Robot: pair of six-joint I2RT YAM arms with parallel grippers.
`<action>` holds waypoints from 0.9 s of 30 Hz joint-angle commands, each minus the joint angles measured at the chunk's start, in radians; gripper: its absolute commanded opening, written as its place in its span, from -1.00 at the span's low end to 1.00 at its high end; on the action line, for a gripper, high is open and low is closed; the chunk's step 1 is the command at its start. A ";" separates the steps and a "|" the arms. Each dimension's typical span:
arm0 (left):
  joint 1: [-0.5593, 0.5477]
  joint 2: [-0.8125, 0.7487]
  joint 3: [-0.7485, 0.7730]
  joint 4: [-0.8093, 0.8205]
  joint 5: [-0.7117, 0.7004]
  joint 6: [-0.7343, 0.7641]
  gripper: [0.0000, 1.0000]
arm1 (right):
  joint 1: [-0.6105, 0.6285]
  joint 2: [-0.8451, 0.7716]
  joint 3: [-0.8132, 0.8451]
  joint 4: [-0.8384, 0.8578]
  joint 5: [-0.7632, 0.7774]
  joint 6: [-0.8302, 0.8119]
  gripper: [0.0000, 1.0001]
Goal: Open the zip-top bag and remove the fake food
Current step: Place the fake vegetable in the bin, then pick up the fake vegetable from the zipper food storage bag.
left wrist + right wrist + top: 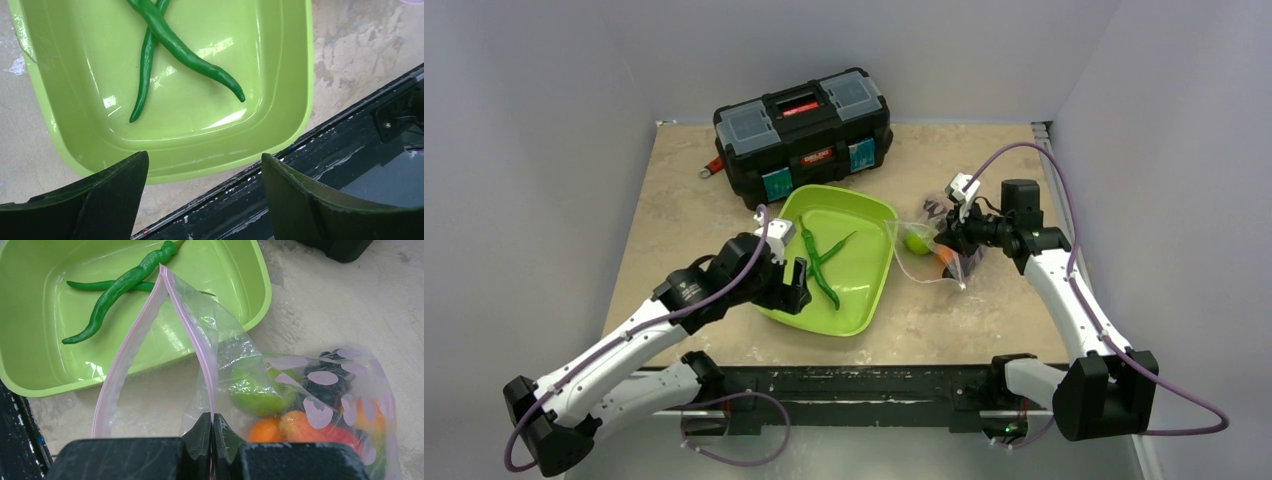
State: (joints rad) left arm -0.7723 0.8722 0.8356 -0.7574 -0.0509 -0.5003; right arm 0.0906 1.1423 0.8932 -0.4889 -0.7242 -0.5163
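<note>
Pale grey walls [524, 150] close in on the left, back and right, all plain. From my feed the surface [694, 200] reads beige and mottled like stone, with whitish scuffs toward its near edge. A black toolbox [804, 135] stands at the back, lid shut. A black rail [874, 385] runs along the near edge. Light is soft and even.

Both arms were white link shells with black joint housings and small dark screw dots. The left arm [629, 345] sat left of the lime-green tray [869, 285], the right arm [1064, 290] right of it, each on a blocky black base. A purple cable [724, 290] ran along each arm and looped below its base. The left gripper [204, 156] had broad, curved matte black fingers. The right gripper [212, 416] had black wedge-tipped fingers and a white wrist bracket.
</note>
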 commanded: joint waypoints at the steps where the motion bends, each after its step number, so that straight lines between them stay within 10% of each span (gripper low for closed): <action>1: 0.009 -0.040 0.039 0.058 0.047 -0.027 0.66 | -0.005 -0.026 0.010 0.029 -0.007 0.004 -1.00; 9: 0.011 -0.047 0.148 0.077 0.069 -0.107 0.99 | -0.005 -0.027 0.009 0.029 -0.009 0.005 -1.00; 27: 0.011 -0.020 0.518 0.006 -0.009 -0.434 1.00 | -0.021 -0.020 0.020 0.010 -0.042 0.003 -1.00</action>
State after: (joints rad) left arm -0.7658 0.8669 1.3109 -0.7506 -0.0578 -0.8631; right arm 0.0841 1.1278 0.8932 -0.4892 -0.7296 -0.5152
